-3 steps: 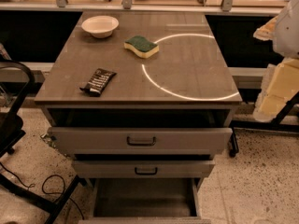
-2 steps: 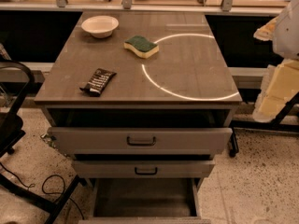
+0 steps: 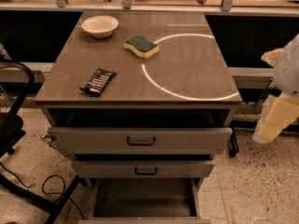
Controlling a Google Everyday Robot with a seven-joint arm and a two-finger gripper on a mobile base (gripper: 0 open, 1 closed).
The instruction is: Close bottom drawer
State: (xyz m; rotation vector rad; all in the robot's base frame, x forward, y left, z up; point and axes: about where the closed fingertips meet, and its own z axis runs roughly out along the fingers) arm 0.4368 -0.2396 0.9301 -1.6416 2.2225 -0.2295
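Nothing done yet, I'd say: the bottom drawer (image 3: pixel 145 200) is pulled way out at the foot of the cabinet (image 3: pixel 187 73), dark inside showing, so the whole push is left. My gripper (image 3: pixel 278 116) hangs off to the right, well apart from it, touching nothing I can see; it's wide open.
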